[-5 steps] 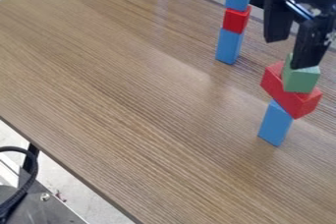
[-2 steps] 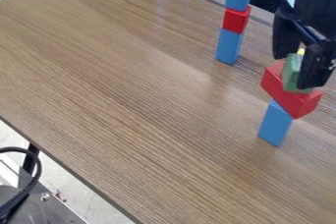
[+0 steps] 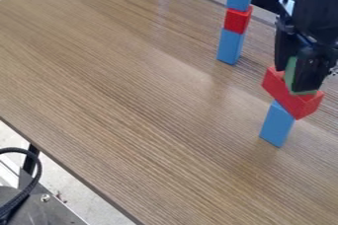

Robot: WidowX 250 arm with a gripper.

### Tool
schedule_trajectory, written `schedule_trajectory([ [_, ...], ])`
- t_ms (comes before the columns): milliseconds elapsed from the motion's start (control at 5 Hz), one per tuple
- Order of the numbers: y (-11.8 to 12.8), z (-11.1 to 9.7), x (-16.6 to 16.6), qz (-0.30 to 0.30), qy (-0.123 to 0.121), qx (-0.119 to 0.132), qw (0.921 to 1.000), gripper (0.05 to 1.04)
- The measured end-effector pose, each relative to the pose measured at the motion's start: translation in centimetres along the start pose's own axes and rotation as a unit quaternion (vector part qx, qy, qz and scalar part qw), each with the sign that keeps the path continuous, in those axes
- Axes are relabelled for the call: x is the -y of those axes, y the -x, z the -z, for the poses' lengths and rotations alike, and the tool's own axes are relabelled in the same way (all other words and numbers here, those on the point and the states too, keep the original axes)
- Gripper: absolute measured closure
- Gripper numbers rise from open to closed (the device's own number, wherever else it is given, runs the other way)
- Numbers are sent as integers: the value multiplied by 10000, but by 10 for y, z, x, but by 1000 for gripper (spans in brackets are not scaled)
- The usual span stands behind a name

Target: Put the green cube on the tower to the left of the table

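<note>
green cube (image 3: pixel 290 75), atop red block (image 3: pixel 298 102), at gripper (image 3: pixel 293 79)

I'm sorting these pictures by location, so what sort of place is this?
Probably a robotics lab or workshop: a black robot gripper is down at a tower of coloured blocks on a wood-grain table, and a black cable hangs by metal equipment at lower left.
</note>
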State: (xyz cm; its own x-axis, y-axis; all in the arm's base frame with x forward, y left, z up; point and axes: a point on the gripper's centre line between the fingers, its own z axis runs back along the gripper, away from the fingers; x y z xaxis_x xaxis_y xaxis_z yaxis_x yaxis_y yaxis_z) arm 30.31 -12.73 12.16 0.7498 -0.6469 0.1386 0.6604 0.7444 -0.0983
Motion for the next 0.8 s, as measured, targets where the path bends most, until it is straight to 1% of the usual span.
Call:
schedule_trajectory([
  [200, 5, -5, 2, -10, -11, -5, 10000, 513],
  [400, 20, -34, 5, -204, -235, 348, 9989, 513],
  [600, 39, -32, -13, -838, -130, 562, 9948, 513],
  [800, 61, -4, -34, -1901, 269, 703, 9789, 513],
])
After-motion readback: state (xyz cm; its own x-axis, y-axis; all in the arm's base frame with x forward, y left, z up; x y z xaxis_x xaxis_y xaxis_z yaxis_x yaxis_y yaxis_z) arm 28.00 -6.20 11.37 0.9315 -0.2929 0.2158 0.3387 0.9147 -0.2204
